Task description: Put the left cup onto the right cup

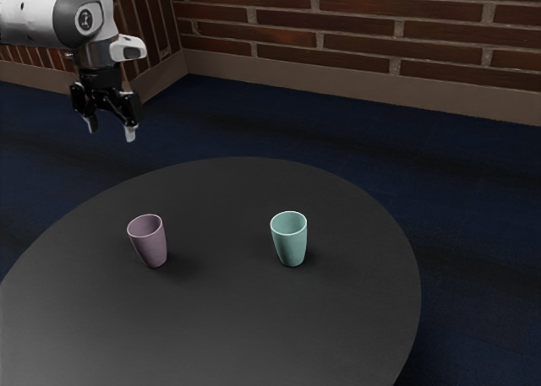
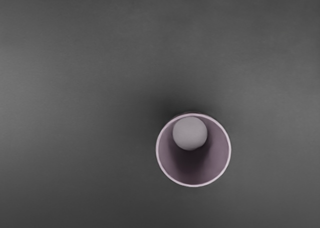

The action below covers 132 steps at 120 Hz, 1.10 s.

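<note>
A mauve cup (image 1: pixel 148 239) stands upright on the round dark table (image 1: pixel 220 318), toward the exterior view's left. A teal cup (image 1: pixel 289 238) stands upright to its right, a short gap between them. My gripper (image 1: pixel 109 129) hangs high above the table's far left edge, well above the mauve cup, open with nothing between its fingers. In the wrist view I look straight down into the mauve cup (image 2: pixel 193 149), seeing its rim and pale bottom.
Beyond the table lies a dark blue carpet (image 1: pixel 406 158), and a brick wall (image 1: pixel 355 23) runs along the back. Bare tabletop surrounds both cups, with wide room toward the front.
</note>
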Each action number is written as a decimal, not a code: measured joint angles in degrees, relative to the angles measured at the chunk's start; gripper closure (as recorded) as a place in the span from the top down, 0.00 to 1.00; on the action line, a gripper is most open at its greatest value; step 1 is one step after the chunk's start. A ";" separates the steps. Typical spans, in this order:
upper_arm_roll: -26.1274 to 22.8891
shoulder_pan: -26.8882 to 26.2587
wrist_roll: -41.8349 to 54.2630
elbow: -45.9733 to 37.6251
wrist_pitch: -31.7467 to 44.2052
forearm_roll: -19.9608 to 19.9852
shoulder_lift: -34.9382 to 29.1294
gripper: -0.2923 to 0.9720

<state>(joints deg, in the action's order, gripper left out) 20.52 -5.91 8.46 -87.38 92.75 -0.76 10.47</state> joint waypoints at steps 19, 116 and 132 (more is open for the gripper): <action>0.12 0.47 0.39 -0.19 1.55 1.35 1.84 0.77; 0.30 2.03 -1.39 -14.19 15.39 5.75 2.28 0.77; 0.30 2.44 -2.18 -15.86 16.87 5.88 2.28 0.77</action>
<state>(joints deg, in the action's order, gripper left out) 20.83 -3.47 6.29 -103.24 109.63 5.12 12.75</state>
